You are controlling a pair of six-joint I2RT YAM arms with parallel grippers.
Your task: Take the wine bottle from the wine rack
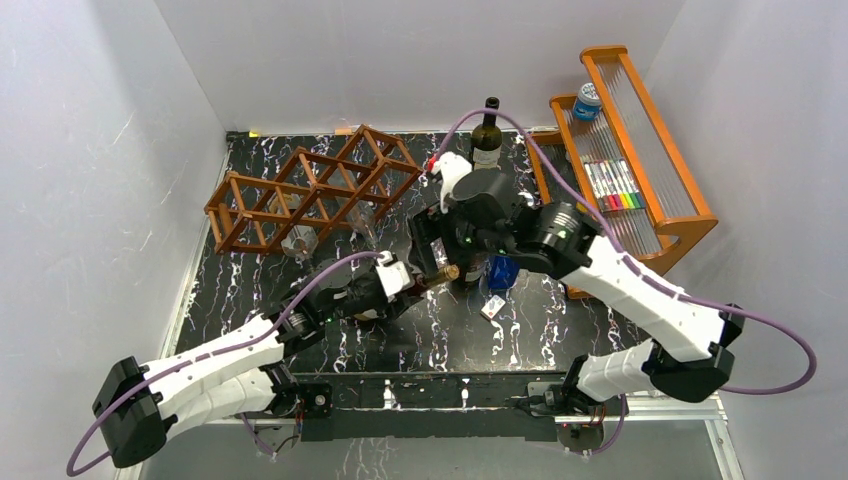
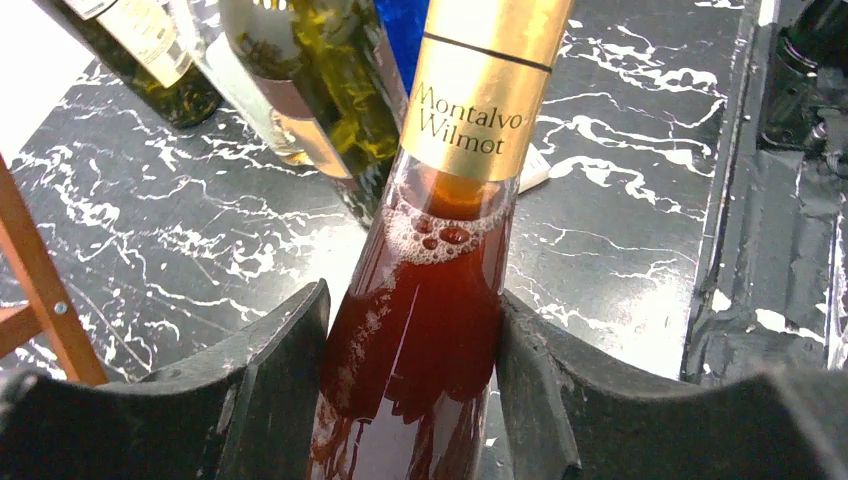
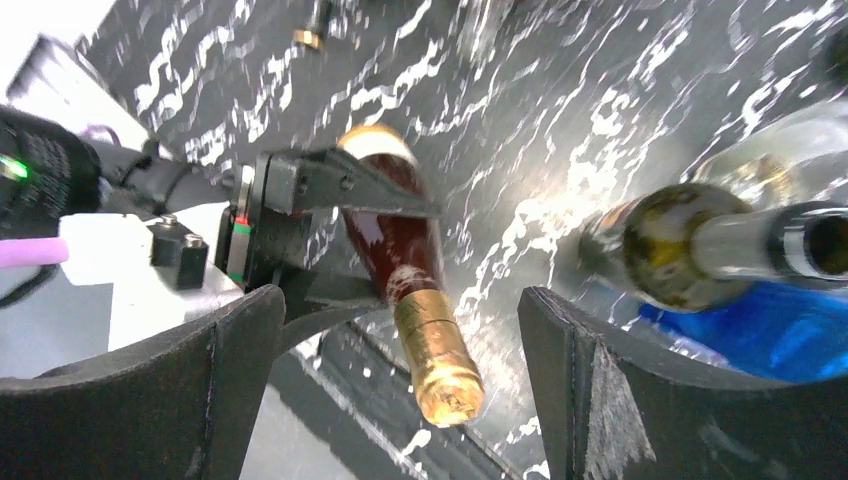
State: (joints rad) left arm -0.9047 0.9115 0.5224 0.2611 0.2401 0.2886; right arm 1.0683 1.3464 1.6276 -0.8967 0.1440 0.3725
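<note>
The wine bottle [image 2: 420, 330] has reddish-brown wine and a gold foil neck [image 3: 440, 355]. My left gripper [image 2: 412, 296] is shut on its shoulder and holds it tilted above the black marbled table, right of the wine rack [image 1: 310, 190]. In the top view the bottle's gold neck [image 1: 440, 273] points right from my left gripper [image 1: 398, 280]. My right gripper [image 3: 400, 300] is open, its fingers well above the gold neck. The dark reddish-brown lattice rack lies at the back left with clear glasses showing through its cells.
A dark green bottle [image 1: 487, 130] stands at the back centre. Other bottles [image 2: 330, 90] and a blue object [image 1: 500, 272] stand close behind the held bottle. An orange wooden shelf [image 1: 640, 160] with markers is at the right. A small white tag [image 1: 492, 306] lies on the table.
</note>
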